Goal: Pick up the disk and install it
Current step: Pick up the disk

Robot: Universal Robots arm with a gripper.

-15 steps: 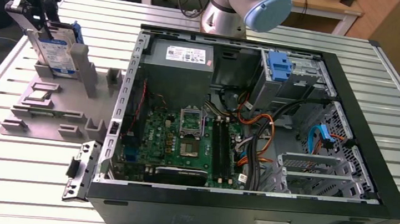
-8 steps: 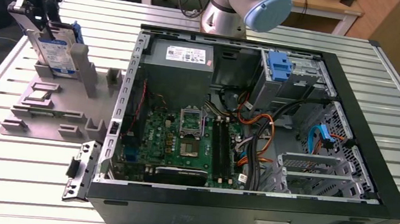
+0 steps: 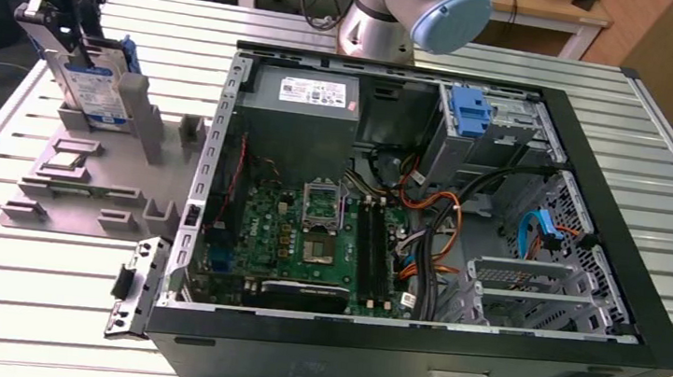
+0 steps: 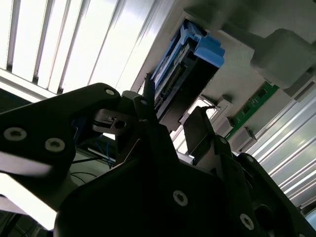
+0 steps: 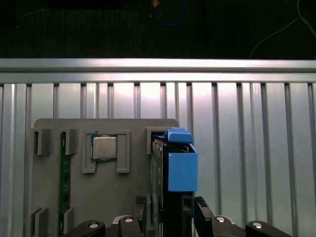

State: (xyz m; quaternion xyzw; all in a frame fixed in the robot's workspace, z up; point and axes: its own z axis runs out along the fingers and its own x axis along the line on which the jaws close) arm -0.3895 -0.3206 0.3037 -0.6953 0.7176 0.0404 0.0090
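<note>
In the exterior view the disk (image 3: pixel 90 92) stands upright on its edge in a slot at the far end of a grey holder (image 3: pixel 73 194), which lies on the slatted metal worktop (image 3: pixel 36 307) at the exterior view's left. Just beside the holder, on the exterior view's right, is an open computer case (image 3: pixel 393 368). The gripper (image 3: pixel 75 30) sits on the disk's top edge, and the arm (image 3: pixel 418 9) rises at the far side of the case. A chip (image 3: pixel 68 160) lies in a pocket of the holder just nearer than the disk. In the first wrist view the gripper (image 5: pixel 170 202) is astride the disk (image 5: pixel 181 170), which shows edge-on with its blue frame uppermost and is seated in the holder (image 5: pixel 123 197). Whether the gripper is clamped on the disk or only set around it I cannot tell. The chip (image 5: pixel 104 147) and a green memory stick (image 5: pixel 64 173) rest in their own pockets to one side, apart from the disk, with the worktop (image 5: pixel 256 148) beyond. In the second wrist view the disk (image 4: pixel 192 69) runs away from the gripper (image 4: pixel 173 108), blue frame on a dark body. The memory stick (image 4: pixel 256 103) lies near it, and the worktop (image 4: pixel 59 39) shows behind.
</note>
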